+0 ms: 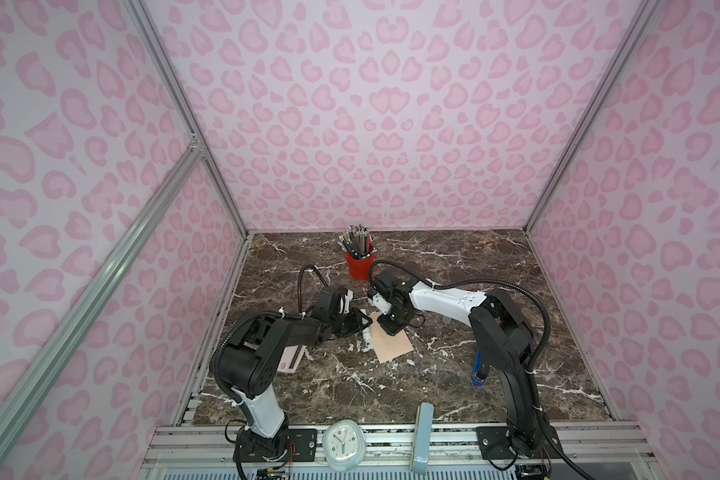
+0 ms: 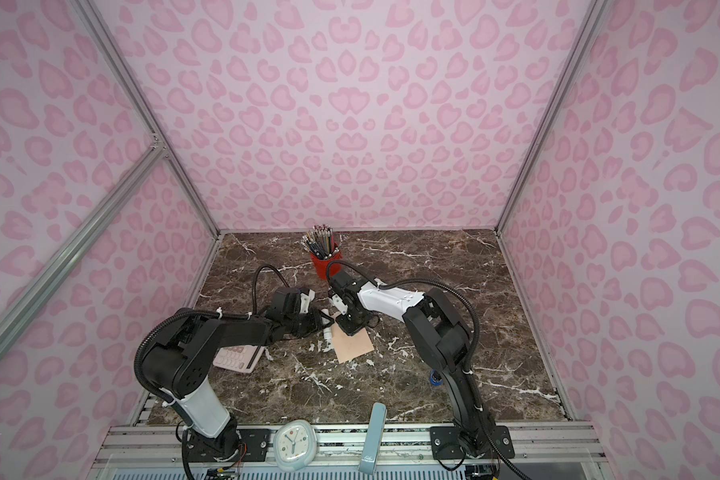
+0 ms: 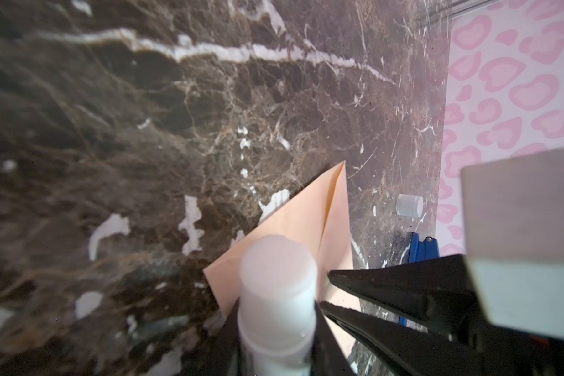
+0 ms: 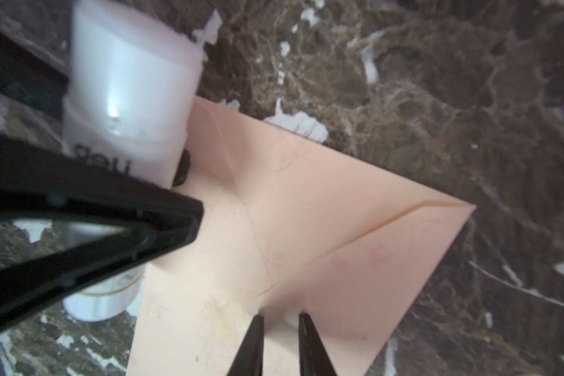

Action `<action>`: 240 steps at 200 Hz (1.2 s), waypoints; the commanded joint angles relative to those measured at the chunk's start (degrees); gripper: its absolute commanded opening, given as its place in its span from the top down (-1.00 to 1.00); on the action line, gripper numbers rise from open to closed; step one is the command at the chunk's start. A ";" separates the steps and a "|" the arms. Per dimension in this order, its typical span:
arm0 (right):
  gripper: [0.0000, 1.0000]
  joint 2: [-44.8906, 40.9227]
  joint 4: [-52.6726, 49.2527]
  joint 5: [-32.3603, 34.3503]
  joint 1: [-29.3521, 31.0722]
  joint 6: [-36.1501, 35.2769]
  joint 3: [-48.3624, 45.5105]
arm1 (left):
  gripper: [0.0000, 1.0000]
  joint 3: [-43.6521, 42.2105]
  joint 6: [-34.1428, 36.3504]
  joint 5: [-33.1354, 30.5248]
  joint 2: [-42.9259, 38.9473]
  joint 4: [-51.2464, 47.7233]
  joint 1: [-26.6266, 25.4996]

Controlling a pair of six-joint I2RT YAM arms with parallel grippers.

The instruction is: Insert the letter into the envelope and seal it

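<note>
The flat peach-pink paper envelope lies on the brown marble surface, on the near side of the red cup of pencils. The letter is not visible. The left tool clamps a white cylindrical glue stick at the envelope's edge. The right tool is over the flap, jaws narrow, gripping nothing visible. Risk: the stick drags or smears the light paper. Only the wrist views show the flap folded down; in both top views the right arm hides it.

Brown marble tabletop carries:
- Red cup of pencils, upright at rear centre.
- Pink calculator, flat, left side.
- White glue stick, uncapped, near centre.
- Translucent cap, right side.
- Blue tool, type unclear.

Front rail:
- Pale alarm clock.
- Pale blue upright object.
</note>
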 commanded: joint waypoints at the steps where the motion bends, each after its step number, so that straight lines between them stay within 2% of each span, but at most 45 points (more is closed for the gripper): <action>1: 0.52 3.58 -10.49 1.11 0.31 -0.83 -2.29 | 0.92 -0.36 0.68 -3.37 0.63 -6.23 0.02; 90: 0.40 3.88 -11.34 1.11 0.53 -1.78 -1.55 | 0.92 -0.33 0.69 -3.15 0.72 -6.14 0.19; 129: 0.67 3.94 -12.23 1.45 0.19 -1.96 -0.37 | 0.92 -0.47 0.68 -3.16 0.68 -6.15 0.19; 148: 0.70 4.24 -12.35 1.51 0.18 -1.97 -0.35 | 0.92 -0.53 0.70 -3.16 0.52 -6.21 0.24; 240: 0.49 5.39 -12.44 0.67 1.49 -2.96 -0.78 | 0.92 -0.51 0.76 -3.16 0.25 -6.22 0.45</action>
